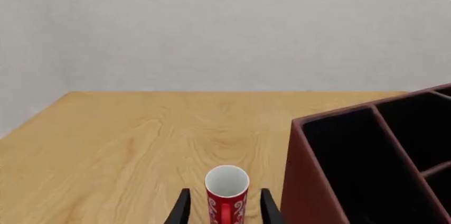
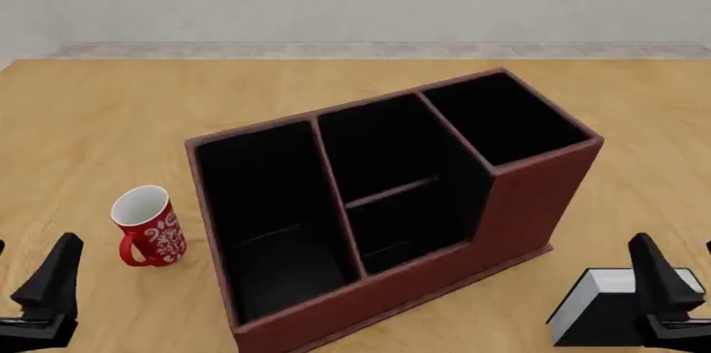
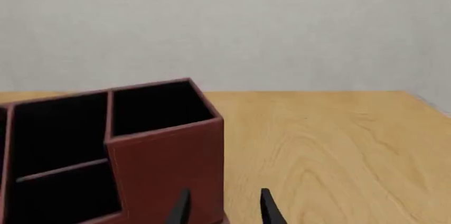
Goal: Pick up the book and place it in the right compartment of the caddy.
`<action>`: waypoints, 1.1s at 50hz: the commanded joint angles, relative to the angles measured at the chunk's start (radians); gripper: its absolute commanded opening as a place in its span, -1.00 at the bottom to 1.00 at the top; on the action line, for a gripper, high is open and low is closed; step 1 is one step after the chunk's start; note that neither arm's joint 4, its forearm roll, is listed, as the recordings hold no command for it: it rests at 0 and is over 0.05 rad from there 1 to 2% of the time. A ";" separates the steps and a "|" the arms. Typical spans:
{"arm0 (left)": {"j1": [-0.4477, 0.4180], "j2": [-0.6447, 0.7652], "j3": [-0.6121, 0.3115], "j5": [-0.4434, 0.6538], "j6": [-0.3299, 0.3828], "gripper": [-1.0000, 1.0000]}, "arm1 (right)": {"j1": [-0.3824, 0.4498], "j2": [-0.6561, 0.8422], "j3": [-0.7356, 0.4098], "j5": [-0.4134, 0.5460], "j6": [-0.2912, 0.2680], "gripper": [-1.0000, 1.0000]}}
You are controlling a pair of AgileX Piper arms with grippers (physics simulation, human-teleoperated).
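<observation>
Left wrist view: the left gripper [image 1: 225, 208] has its fingers apart with nothing held. A red mug [image 1: 227, 191] stands upright on the bench [image 1: 127, 145] just ahead of them, seen through the gap. One end of the caddy [image 1: 310, 182] fills the side of this picture. The book does not show here, so this view says nothing about progress.

Front view: the book [image 2: 605, 307] lies flat on the bench at about 5 o'clock from the caddy [image 2: 522, 203], near its stepped front wall but apart from it. The right gripper [image 2: 667, 286] hovers over the book's far side; only one finger is clearly seen, the other cut off by the picture's edge, so whether anything touches the book cannot be told here. The right compartment [image 2: 505, 120], at about 1 o'clock in the caddy, is empty, as are the other three sections. The left gripper [image 2: 33, 295] sits low at 8 o'clock, mostly out of frame. By my reading nothing of the task is done: grasp, lift, carry and drop all remain.

Right wrist view: the right gripper [image 3: 224, 208] shows its fingers apart and empty, aimed past the tall end wall of the caddy [image 3: 166, 166]. The book is below this camera's sight.
</observation>
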 commanded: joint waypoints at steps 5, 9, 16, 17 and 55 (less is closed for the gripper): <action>-0.004 0.002 -0.052 0.047 0.028 1.00 | 0.012 0.005 -0.045 0.021 -0.012 1.00; -0.007 0.004 -0.062 0.060 0.042 1.00 | 0.012 0.005 -0.069 0.050 -0.034 1.00; 0.006 0.000 -0.079 0.085 0.056 1.00 | 0.040 0.000 -0.164 0.168 -0.107 1.00; 0.008 0.000 -0.079 0.086 0.057 1.00 | 0.040 -0.001 -0.181 0.186 -0.126 1.00; 0.054 -0.002 -0.074 0.087 0.084 1.00 | 0.063 0.140 -0.586 0.858 -0.689 1.00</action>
